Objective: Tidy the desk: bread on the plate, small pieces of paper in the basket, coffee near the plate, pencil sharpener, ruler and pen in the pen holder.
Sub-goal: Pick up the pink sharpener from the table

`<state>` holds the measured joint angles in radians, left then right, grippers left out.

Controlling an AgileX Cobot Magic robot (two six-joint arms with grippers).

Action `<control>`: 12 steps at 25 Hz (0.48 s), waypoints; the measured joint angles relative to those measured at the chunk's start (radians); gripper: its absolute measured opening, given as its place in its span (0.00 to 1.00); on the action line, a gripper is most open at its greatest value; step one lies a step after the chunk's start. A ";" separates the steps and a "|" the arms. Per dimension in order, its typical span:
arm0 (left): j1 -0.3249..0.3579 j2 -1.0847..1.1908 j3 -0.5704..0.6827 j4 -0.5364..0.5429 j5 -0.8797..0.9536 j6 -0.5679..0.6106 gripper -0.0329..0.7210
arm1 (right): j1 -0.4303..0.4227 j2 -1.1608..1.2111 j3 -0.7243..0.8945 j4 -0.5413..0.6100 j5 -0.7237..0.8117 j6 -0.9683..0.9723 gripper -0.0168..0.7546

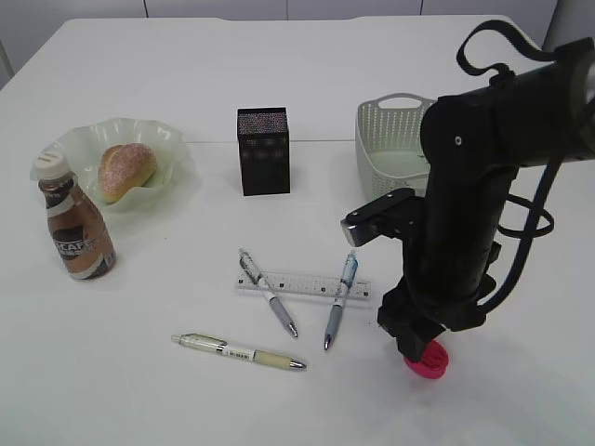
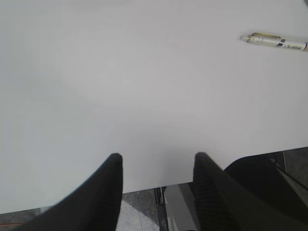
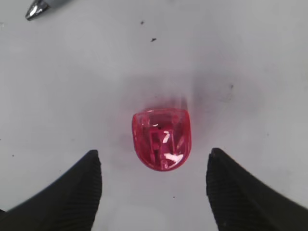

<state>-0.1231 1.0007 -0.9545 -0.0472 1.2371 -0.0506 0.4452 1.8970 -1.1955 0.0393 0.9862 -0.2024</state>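
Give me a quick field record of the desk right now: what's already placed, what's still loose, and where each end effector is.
bread: on the plate
coffee: upright, beside the plate
pen holder: upright; contents not visible
basket: inside partly hidden by the arm
ruler: flat on desk, two pens crossing it
third pen: loose, nearer the front edge
pencil sharpener: pink, on desk, not gripped
right end effector: open, straddling the sharpener
left end effector: open, empty, at desk edge
paper pieces: none visible
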 joint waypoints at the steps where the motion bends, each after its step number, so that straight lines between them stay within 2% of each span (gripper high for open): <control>1: 0.000 0.000 0.000 0.000 0.000 0.000 0.51 | 0.000 0.007 0.000 0.000 -0.002 -0.002 0.67; 12: 0.000 0.000 0.000 0.000 0.000 0.000 0.51 | 0.000 0.041 0.000 0.000 -0.015 -0.016 0.67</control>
<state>-0.1231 1.0007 -0.9545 -0.0472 1.2371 -0.0506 0.4452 1.9378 -1.1955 0.0393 0.9713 -0.2185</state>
